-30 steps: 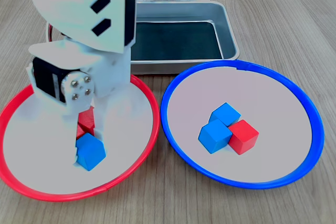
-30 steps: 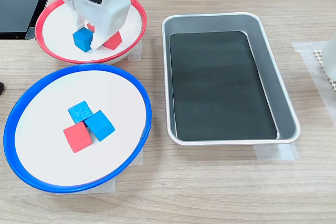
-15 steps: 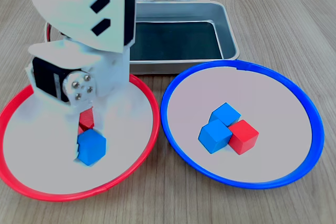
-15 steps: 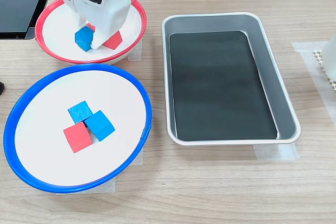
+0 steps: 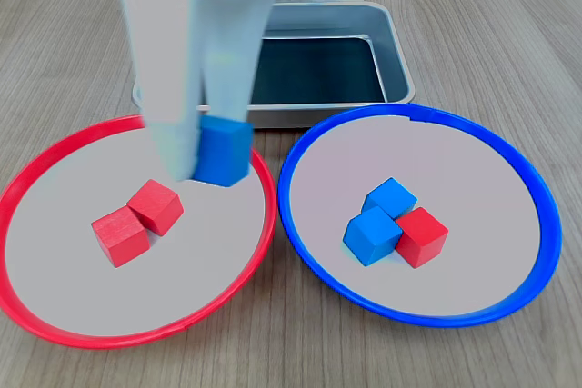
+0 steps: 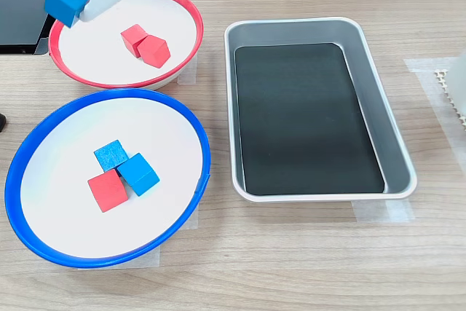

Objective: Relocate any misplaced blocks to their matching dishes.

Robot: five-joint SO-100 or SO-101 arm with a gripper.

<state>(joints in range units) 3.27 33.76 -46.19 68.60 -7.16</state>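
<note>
a: up in the air now, blue block (image 5: pixel 223 151) pinched tight in the gripper (image 5: pixel 207 154), hanging over the red-rimmed dish (image 5: pixel 55 332) near its far edge in the first exterior view.

b: clear of the dish floor, yes. lifted well off compared with a second ago, when sitting low beside the red cubes with the arm's body crouched over them.

a: and now two red blocks (image 5: pixel 136 221) uncovered, touching each other, alone in that dish.

b: key relation here: blue-rimmed dish (image 5: pixel 536 188) lying to the first exterior view's right of the held cube, just beside the red one, rims nearly touching.

a: in the second exterior view, same thing turned around: held cube (image 6: pixel 67 1) at the top left, blue-rimmed dish (image 6: pixel 196 130) below it, toward the near edge.

b: so a short sideways carry, probably, then a drop among the pair of blue cubes (image 5: pixel 381 220) already there.

a: one red block (image 5: pixel 422 236) touching them in that dish, not yet moved. likely next in line.

b: silver tray (image 5: pixel 400 70) behind both dishes, nothing seen in it.
</note>
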